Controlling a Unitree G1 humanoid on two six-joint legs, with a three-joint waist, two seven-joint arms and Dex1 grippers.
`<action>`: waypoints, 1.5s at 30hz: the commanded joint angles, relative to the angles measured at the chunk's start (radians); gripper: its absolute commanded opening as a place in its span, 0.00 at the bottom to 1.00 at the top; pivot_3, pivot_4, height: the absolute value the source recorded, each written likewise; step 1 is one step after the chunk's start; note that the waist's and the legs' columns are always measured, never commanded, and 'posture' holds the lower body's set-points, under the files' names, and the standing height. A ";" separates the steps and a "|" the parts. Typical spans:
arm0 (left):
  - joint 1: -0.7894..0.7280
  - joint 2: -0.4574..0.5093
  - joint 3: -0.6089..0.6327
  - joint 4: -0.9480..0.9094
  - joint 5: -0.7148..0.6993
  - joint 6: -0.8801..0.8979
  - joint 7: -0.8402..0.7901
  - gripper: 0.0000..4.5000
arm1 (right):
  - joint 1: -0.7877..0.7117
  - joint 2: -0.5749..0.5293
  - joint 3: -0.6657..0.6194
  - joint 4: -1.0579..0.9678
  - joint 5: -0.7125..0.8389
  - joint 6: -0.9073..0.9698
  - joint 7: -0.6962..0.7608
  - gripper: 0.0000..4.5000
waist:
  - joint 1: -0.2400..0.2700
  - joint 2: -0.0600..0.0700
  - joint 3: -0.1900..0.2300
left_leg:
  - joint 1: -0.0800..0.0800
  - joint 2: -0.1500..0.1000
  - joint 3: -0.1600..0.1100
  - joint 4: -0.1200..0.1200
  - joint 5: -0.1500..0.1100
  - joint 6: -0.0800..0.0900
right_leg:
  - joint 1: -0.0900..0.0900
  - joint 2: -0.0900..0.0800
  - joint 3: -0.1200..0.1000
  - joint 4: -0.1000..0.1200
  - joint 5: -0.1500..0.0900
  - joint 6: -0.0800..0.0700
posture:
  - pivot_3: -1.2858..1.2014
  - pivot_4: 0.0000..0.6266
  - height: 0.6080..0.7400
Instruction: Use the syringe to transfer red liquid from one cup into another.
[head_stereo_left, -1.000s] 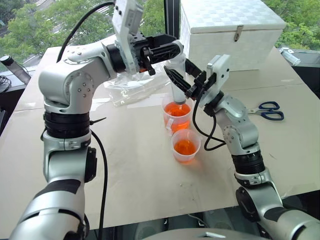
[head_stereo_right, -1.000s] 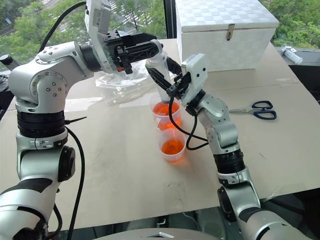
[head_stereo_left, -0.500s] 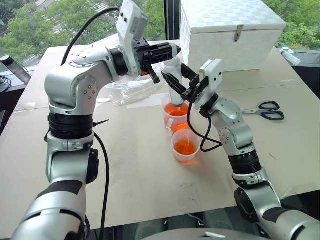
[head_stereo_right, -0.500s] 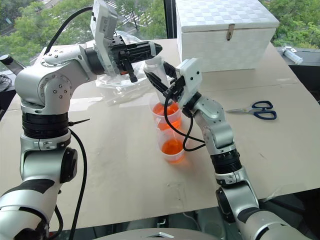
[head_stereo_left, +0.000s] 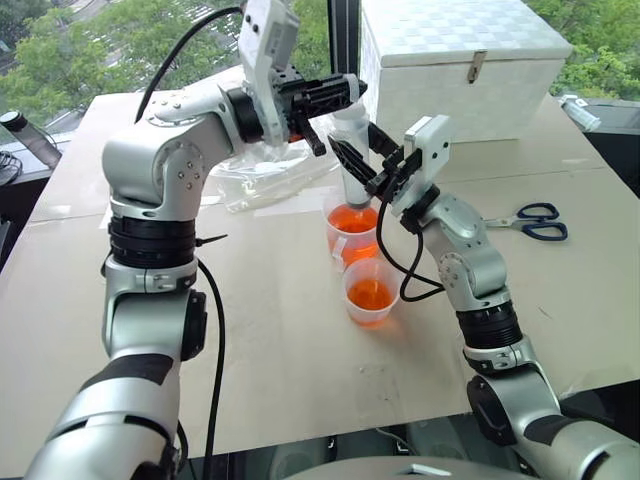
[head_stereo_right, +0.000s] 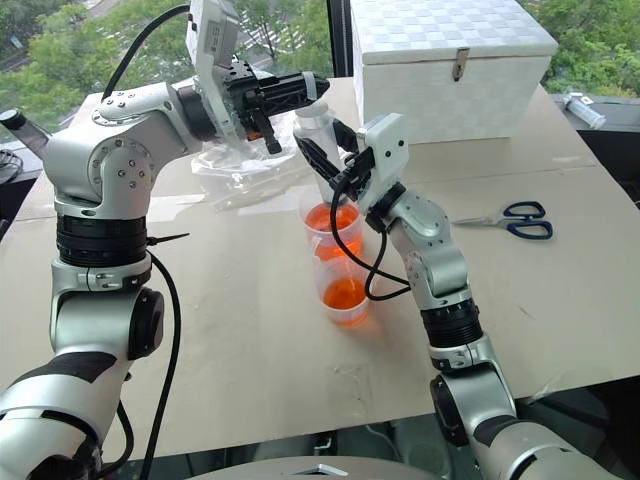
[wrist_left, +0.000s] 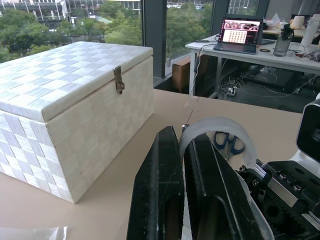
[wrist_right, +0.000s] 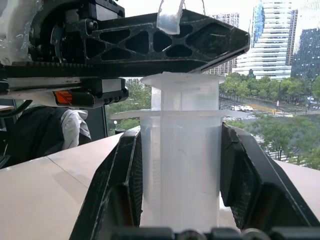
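Syringe: the clear syringe (head_stereo_left: 352, 170) stood upright, its narrow tip down in the taller cup, its white plunger top just under the left fingers.
Right gripper: the right gripper (head_stereo_left: 352, 166) was clamped on the syringe barrel; in the right wrist view the two black fingers (wrist_right: 125, 180) pressed the barrel from both sides, just below its flange.
Left gripper: the left gripper (head_stereo_left: 347, 88) pointed level across the top of the syringe, its fingers (wrist_left: 160, 195) closed on the ring at the plunger's top; that ring arched beside the finger tips in the left wrist view.
Taller cup: the clear labelled cup (head_stereo_left: 353, 232) stood on the bench, holding red liquid (head_stereo_left: 352, 220), with the small white label on its near side.
Shorter cup: the smaller clear cup (head_stereo_left: 371, 292) stood just in front of the taller one, touching or nearly touching it, and also held red liquid.
Bench: the pale bench (head_stereo_left: 270, 330) carried both cups.
Woven box: a white woven box (head_stereo_left: 465, 62) with a metal clasp sat at the far side of the bench, beyond the grippers.
Scissors: blue-handled scissors (head_stereo_left: 532, 221) lay on the bench to the right of the right arm, well apart from the cups.
Plastic bag: a crumpled clear plastic bag (head_stereo_left: 262, 178) lay behind the cups, under the left arm.
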 joint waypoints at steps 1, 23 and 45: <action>-0.088 0.010 0.085 -0.020 -0.003 -0.056 0.035 0.01 | 0.025 -0.002 0.012 -0.016 0.004 0.014 0.008 0.35 | 0.000 0.000 0.000 | 0.000 0.000 0.000 0.000 0.000 0.000 | 0.000 0.000 0.000 0.000 0.000 0.000 | 0.52 0.24 1.00; -0.050 0.042 0.110 -0.074 -0.077 0.019 -0.005 0.49 | -0.016 0.010 -0.006 -0.040 0.025 0.033 -0.018 0.35 | -0.001 0.000 0.000 | 0.000 0.000 0.000 0.000 0.000 0.000 | 0.000 0.000 0.000 0.000 0.000 0.000 | 0.52 0.24 1.00; 0.098 0.200 0.178 -0.178 -0.180 0.074 -0.124 0.56 | -0.062 -0.028 -0.084 -0.218 0.182 0.234 -0.052 0.35 | 0.000 0.000 0.000 | 0.000 0.000 -0.001 0.000 0.000 0.000 | 0.000 -0.001 0.000 0.000 0.000 0.000 | 0.52 0.24 1.00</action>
